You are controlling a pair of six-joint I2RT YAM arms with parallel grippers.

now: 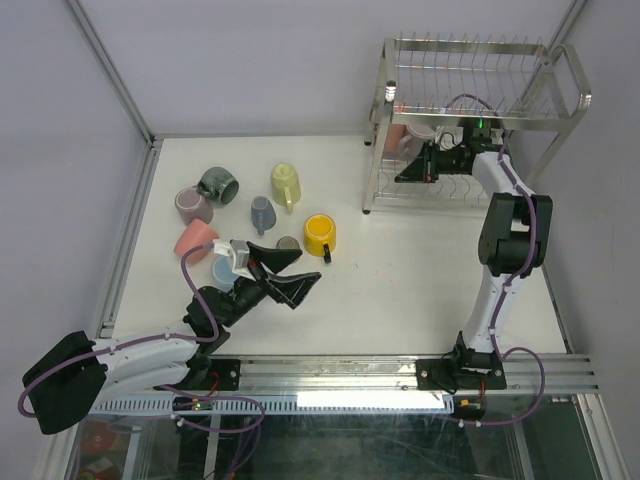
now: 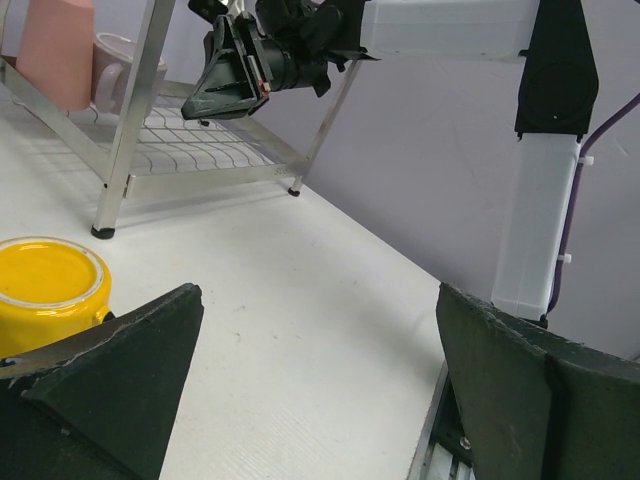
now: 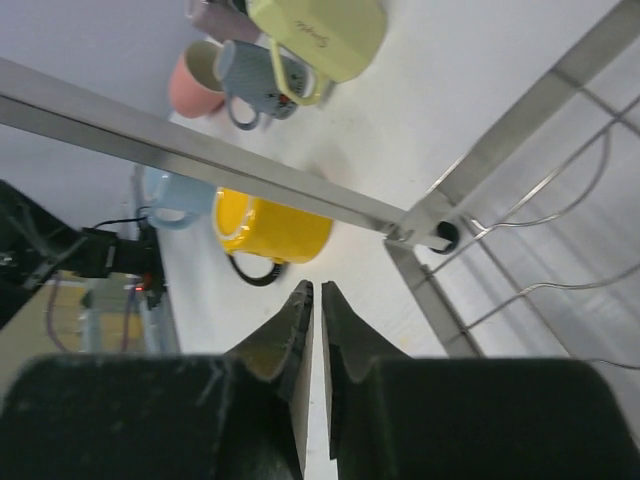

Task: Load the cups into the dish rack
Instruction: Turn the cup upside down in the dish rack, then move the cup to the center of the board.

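Jaws of the right gripper (image 1: 402,174) nearly touch, empty, at the dish rack's (image 1: 465,45) lower shelf; the left gripper (image 1: 291,273) gapes wide beside the yellow cup (image 1: 320,235).

White table (image 1: 420,270) with loose cups (image 1: 319,234) at left, chrome dish rack (image 1: 465,45) at far right

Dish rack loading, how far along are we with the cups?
Done: a pink cup and a pale mug stand on the lower shelf of the dish rack. In hand: nothing; the right tool is shut and empty at that shelf, the left tool open and empty beside the yellow cup. Left: about eight cups, that one included, on the table.
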